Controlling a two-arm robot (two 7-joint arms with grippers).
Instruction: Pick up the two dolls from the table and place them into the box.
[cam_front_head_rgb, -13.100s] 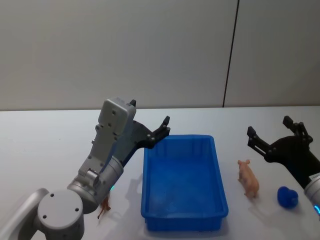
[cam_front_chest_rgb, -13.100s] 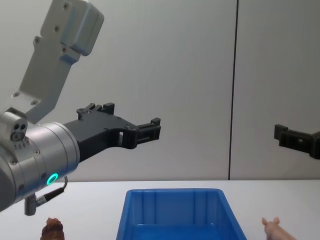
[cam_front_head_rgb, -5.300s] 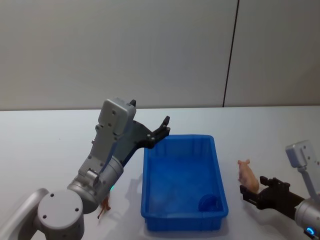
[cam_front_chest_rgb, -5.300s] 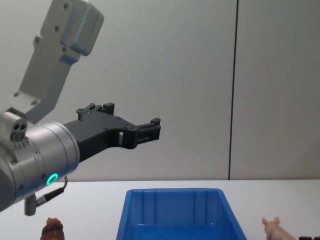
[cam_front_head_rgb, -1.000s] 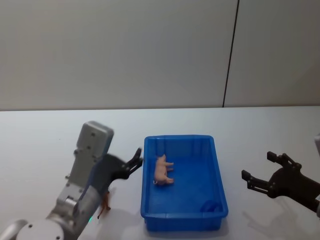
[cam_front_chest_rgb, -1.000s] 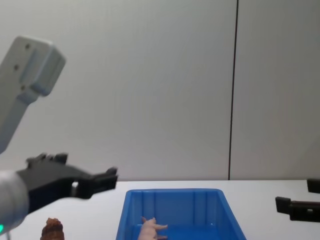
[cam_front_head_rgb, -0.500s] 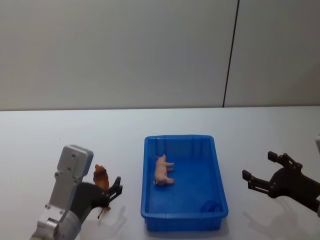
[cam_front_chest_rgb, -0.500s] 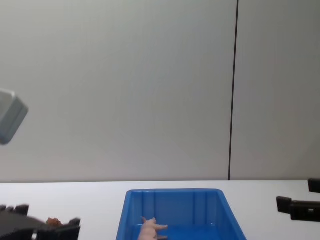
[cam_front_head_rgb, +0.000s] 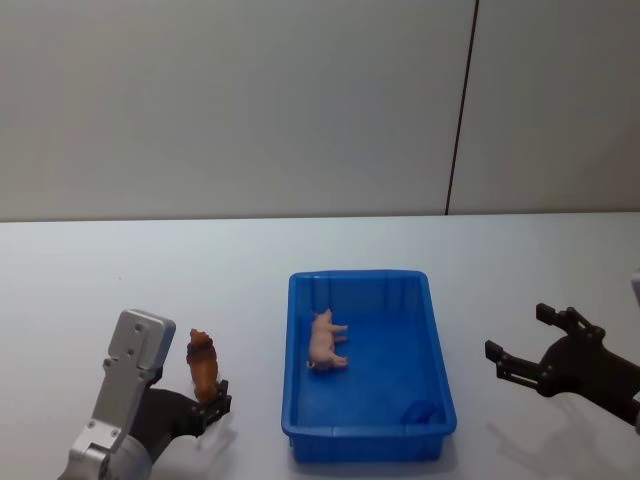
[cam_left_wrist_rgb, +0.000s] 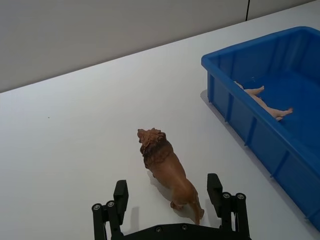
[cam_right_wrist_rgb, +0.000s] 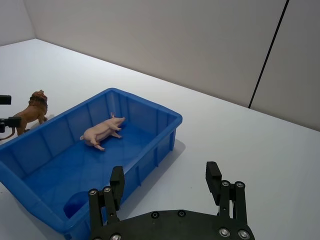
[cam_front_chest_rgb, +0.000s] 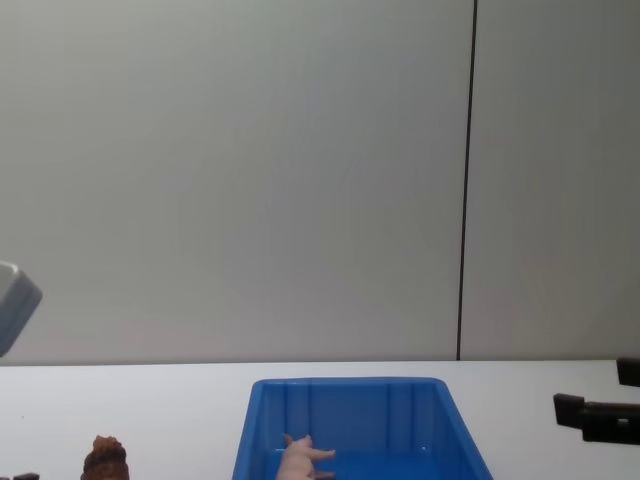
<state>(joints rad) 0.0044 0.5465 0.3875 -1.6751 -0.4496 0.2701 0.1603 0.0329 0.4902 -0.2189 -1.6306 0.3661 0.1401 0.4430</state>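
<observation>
The head view looks down on the table (cam_front_head_rgb: 300, 250); the chest view looks low across it. Both wrist views sit close, sharing the box (cam_left_wrist_rgb: 235, 107).

Plain grey wall (cam_front_head_rgb: 230, 100) behind, dark vertical seam (cam_front_head_rgb: 460, 110) right of centre.

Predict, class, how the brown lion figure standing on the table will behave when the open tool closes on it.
The lion figure looks moulded and stiff, so it probably won't flex. Standing on thin legs, it may tip if one finger of the left tool touches first. It seems small and likely light.
</observation>
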